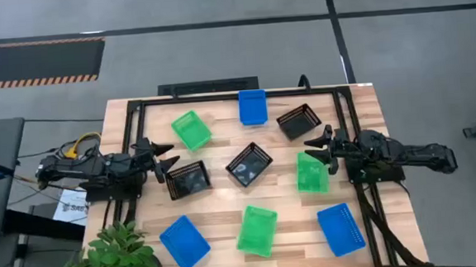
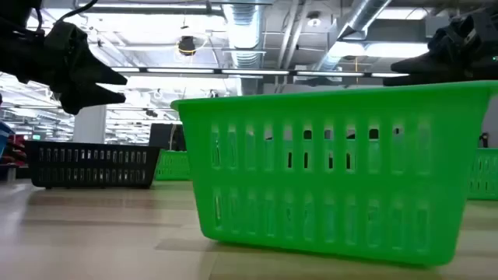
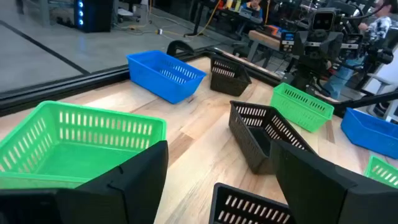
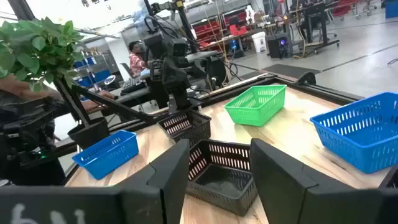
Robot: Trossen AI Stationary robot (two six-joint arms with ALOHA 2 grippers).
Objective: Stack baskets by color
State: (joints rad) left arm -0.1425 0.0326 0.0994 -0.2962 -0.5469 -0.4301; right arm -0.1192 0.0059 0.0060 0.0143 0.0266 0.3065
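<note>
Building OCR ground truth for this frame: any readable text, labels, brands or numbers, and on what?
None readable.
Right tool's own body, right wrist view: pale marks at the picture's bottom edge, cropped, unreadable.
Paper sheet off the table's left edge, high view: print too small.
Baskets, e.g. the green basket in the low view: no labels visible.
Room background, wrist views: signs and screens too blurred.

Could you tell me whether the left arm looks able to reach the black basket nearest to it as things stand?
Probably yes. The left end effector hovers open just beside the black basket, above the table, with nothing between them; the nearest green basket sits clear to the other side.
</note>
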